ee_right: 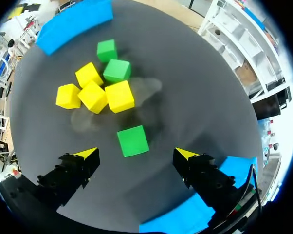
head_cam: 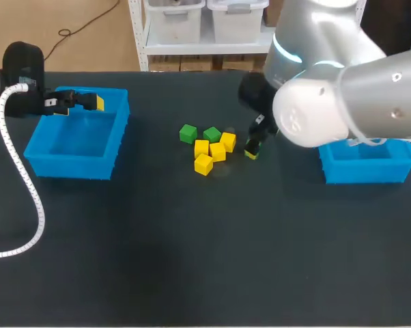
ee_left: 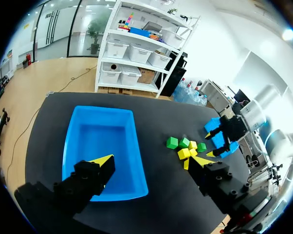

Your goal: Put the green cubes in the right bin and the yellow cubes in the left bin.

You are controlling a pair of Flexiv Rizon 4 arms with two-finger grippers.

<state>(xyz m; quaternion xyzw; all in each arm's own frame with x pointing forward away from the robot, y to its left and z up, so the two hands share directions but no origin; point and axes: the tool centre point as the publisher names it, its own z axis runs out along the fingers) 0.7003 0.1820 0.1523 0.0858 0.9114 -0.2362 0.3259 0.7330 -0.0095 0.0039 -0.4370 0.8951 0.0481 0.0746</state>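
Observation:
Several yellow cubes (head_cam: 218, 152) and two green cubes (head_cam: 188, 133) lie clustered mid-table, between the left bin (head_cam: 38, 147) and the right bin (head_cam: 397, 171). My right gripper (head_cam: 253, 146) hangs open just right of the cluster. In the right wrist view a third green cube (ee_right: 133, 140) lies apart from the yellow cubes (ee_right: 92, 96), just ahead of the right gripper (ee_right: 135, 155) and between its spread fingers, untouched. My left gripper (head_cam: 79, 102) is open and holds nothing above the left bin (ee_left: 78, 141). The left gripper (ee_left: 150, 163) looks down on the whole bin.
From the left wrist, the cube cluster (ee_left: 185, 148) lies to the right of the bin, with my right gripper (ee_left: 219, 136) at its far side. A white cable (head_cam: 24, 184) trails from my left arm over the table's left side. Both bins look bare inside.

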